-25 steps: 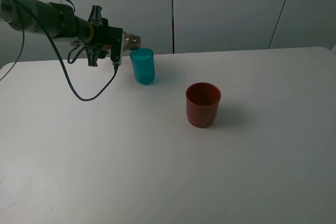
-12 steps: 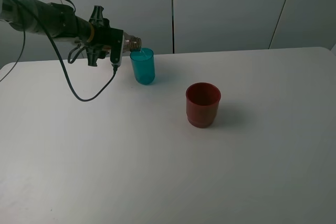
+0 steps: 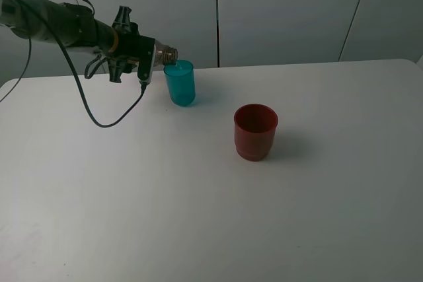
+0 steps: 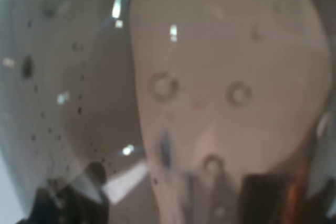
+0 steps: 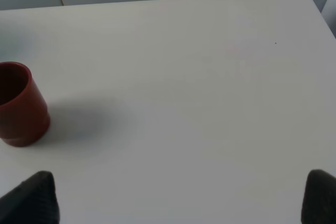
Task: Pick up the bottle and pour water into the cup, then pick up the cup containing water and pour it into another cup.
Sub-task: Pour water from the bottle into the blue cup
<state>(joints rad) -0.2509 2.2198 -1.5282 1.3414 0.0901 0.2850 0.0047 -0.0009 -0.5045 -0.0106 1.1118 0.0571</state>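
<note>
White table (image 3: 198, 216): the work surface, carrying both cups well apart from each other.

Left arm (image 3: 59, 24): reaches in from the far left corner, level above the table, so that what it carries comes over the farther cup. A black cable (image 3: 99, 120) hangs from it in a loop.

Bottle (image 3: 168, 52): laid almost on its side, neck just above the rim of the teal cup. This is judged to be the pouring stage. Its wet, tinted wall fills the left wrist view (image 4: 226, 77). Whether water is running cannot be made out.

Left gripper (image 3: 147, 56): fingers pressed tight on the bottle's body, which keeps it from slipping when tipped.

Red cup (image 3: 256, 131): upright near the table's middle, apparently empty, awaiting the second pour.

Teal cup (image 3: 180, 84): upright at the far left, directly under the bottle's mouth.

Right gripper (image 5: 176, 203): fingers spread wide, holding nothing, parked beside the red cup (image 5: 18, 103).
</note>
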